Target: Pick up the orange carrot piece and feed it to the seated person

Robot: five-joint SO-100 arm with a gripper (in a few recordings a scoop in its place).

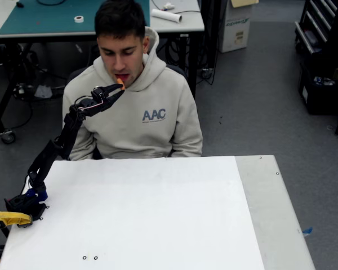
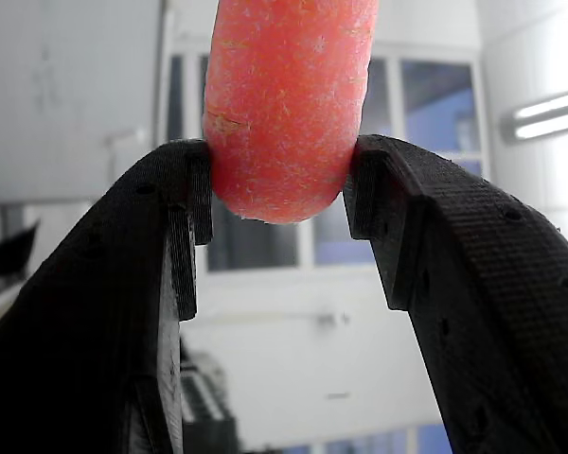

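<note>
Although most of the fixed view is taken up by the white table [image 1: 158, 214], bare apart from two small dark rings near its front edge, the action sits behind its far edge, where the seated person [image 1: 136, 107] in a light hoodie leans slightly forward with head tipped down. From the table's left edge, beside a yellow clamp handle [image 1: 8, 218], the black arm [image 1: 56, 149] rises at a slant and reaches up toward the face. At its end the gripper [image 1: 114, 89] holds the carrot piece [image 1: 120, 82], whose orange tip is at the person's lips; whether it is already inside the mouth is too small to tell. In the wrist view the gripper [image 2: 279, 180] has its two black fingers [image 2: 185, 218] closed against opposite sides of the carrot piece [image 2: 289, 104], pinching its rounded lower end, with the rest of the piece standing up between them and out of the top of the picture. By the look of it the task is nearly finished: the pick-up and the lift are done and the piece has been brought to the mouth. What seems left is for the person to bite or take it and for the jaws to let go.
</note>
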